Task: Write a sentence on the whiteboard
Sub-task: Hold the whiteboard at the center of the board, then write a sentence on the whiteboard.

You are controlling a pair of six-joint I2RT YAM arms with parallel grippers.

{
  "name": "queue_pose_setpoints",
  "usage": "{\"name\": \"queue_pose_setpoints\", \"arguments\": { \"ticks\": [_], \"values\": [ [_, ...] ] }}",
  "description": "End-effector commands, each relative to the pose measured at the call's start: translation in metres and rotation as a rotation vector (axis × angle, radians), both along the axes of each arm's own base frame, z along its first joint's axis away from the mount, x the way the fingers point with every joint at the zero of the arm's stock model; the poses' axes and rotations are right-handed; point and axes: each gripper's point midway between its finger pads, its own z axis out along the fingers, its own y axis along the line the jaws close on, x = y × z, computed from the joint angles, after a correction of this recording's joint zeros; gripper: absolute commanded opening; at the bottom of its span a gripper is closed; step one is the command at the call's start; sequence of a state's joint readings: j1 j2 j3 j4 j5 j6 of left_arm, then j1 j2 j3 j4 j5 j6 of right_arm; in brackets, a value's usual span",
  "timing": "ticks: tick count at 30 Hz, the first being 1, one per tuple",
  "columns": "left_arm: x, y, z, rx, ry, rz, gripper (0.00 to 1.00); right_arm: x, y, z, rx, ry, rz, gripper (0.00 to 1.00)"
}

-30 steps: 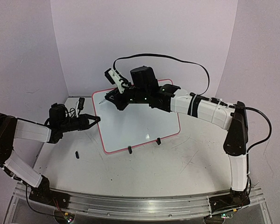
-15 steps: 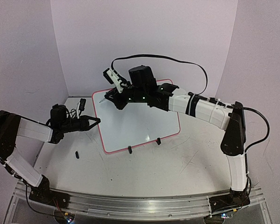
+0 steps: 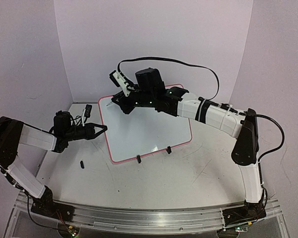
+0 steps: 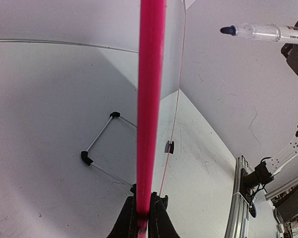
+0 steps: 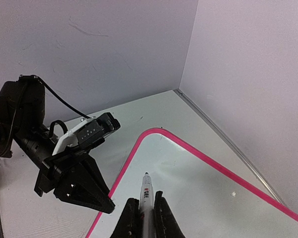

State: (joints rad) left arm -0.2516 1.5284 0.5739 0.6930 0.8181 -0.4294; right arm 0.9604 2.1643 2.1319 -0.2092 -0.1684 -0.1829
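whiteboard (image 3: 154, 126) on table (image 3: 188, 173), left gripper (image 3: 104, 128) at its left edge, right gripper (image 5: 145, 201) with marker (image 4: 268, 32) over its far-left corner, 2 feet (image 3: 137, 159) along near edge

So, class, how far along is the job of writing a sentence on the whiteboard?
Done: the left fingers are shut on the whiteboard's pink rim, steadying it, and the right fingers grip an uncapped blue-tipped marker. In hand: the marker tip sits over the board's far left corner; contact is unclear. Left: the whole sentence, since the board shows no writing.
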Motion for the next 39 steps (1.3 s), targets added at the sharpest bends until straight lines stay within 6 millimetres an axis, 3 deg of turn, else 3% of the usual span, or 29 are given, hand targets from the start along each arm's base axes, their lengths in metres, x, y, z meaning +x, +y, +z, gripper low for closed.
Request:
{"name": "queue_pose_setpoints", "arguments": {
  "ticks": [1, 19, 39],
  "values": [
    [0.011, 0.002, 0.003, 0.006, -0.025, 0.025, 0.0, 0.006, 0.003, 0.007, 0.016, -0.008, -0.014, 0.0],
    [0.009, 0.002, 0.005, 0.001, -0.024, 0.017, 0.0, 0.013, 0.006, 0.002, 0.013, -0.011, -0.042, 0.0],
    [0.008, 0.0, 0.007, -0.004, -0.026, 0.008, 0.0, 0.008, 0.0, -0.02, -0.021, 0.044, -0.044, 0.0]
  ]
}}
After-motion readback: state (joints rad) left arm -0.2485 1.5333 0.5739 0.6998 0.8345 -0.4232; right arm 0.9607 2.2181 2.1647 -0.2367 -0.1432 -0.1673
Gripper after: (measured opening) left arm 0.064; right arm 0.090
